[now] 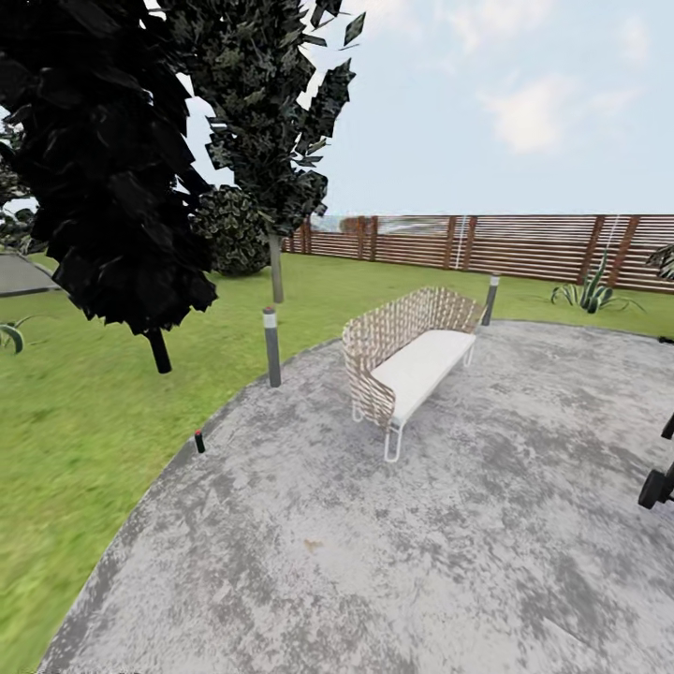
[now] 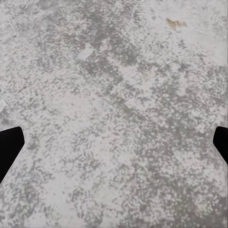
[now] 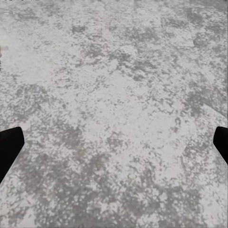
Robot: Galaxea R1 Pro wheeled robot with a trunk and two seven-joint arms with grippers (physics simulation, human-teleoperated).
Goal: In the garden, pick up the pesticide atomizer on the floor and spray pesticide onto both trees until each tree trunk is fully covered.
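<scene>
- Pesticide atomizer [image 1: 199, 441]: tiny dark bottle with a red top, upright at the curved edge of the stone floor [image 1: 393, 552], where paving meets the grass [image 1: 75, 440]. Untouched, well apart from the robot.
- Near it, further along the paving edge: a short grey bollard light [image 1: 271, 346]. A second bollard light [image 1: 490, 299] stands behind the woven garden sofa [image 1: 409, 360].
- Dark-foliaged trees [image 1: 103, 168] on the lawn; slatted wooden fence [image 1: 487, 241] behind. No thick pale trunks identifiable from here.
- Left gripper [image 2: 114, 142]: fingers set wide, nothing between them, bare paving below.
- Right gripper [image 3: 114, 142]: same, fingers wide and empty.
- Progress, judged: pickup not yet done; approach, grasp and spraying of both trunks all remain.
</scene>
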